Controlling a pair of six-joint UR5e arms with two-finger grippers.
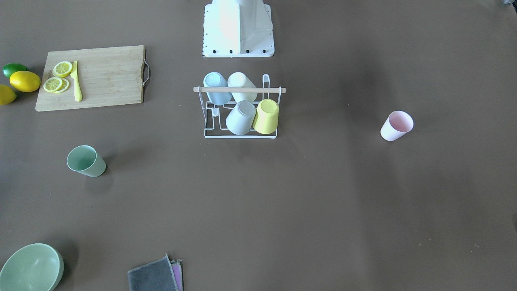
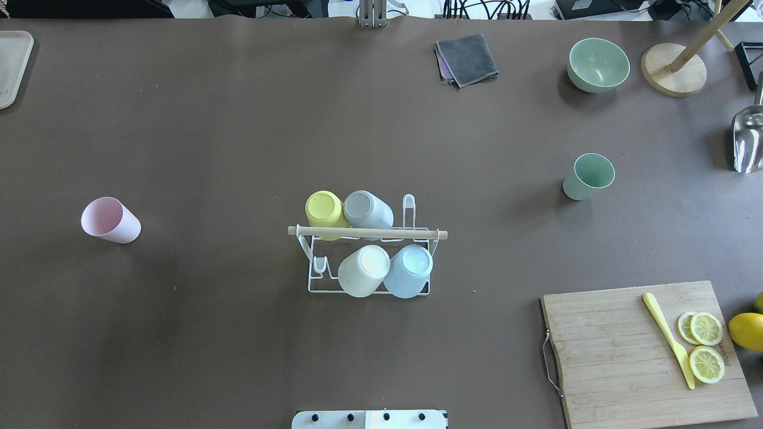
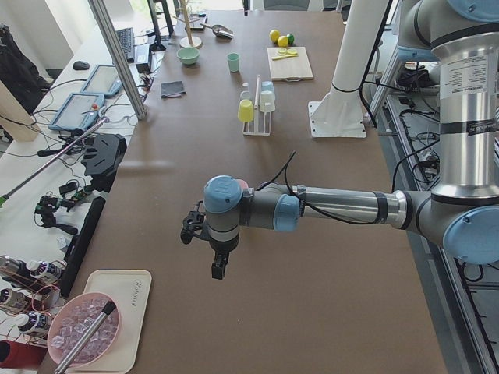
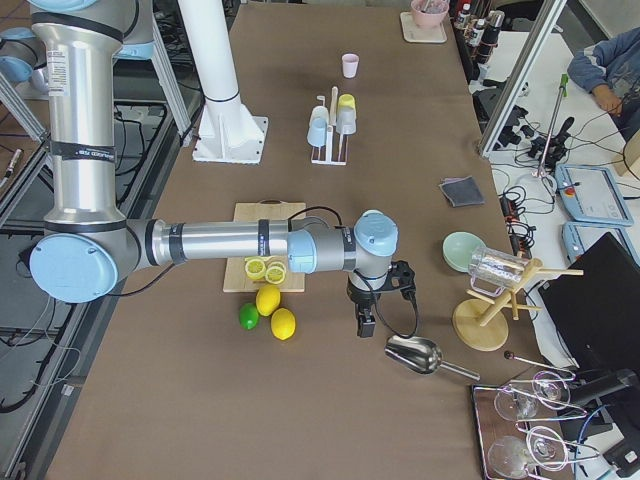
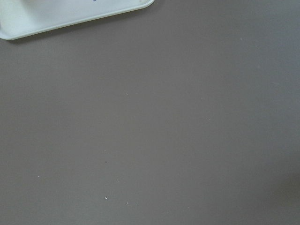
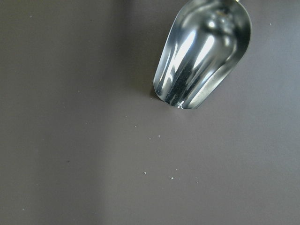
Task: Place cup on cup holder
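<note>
Judging from its look, each loose cup is light, stiff plastic with smooth, rather slippery walls, so I would pinch one wall over the rim. Closest, the cup holder (image 2: 366,232) carries a yellow cup (image 2: 325,210), grey cup (image 2: 365,208), cream cup (image 2: 363,271) and blue cup (image 2: 408,271) upside down; one peg per row is free. Farther out, well apart, the pink cup (image 2: 110,220) and green cup (image 2: 587,177) stand upright, empty. Farthest, the green bowl (image 2: 598,64) looks empty. Whether the left gripper (image 3: 217,271) and right gripper (image 4: 366,325) are apart or together, I cannot tell.
</note>
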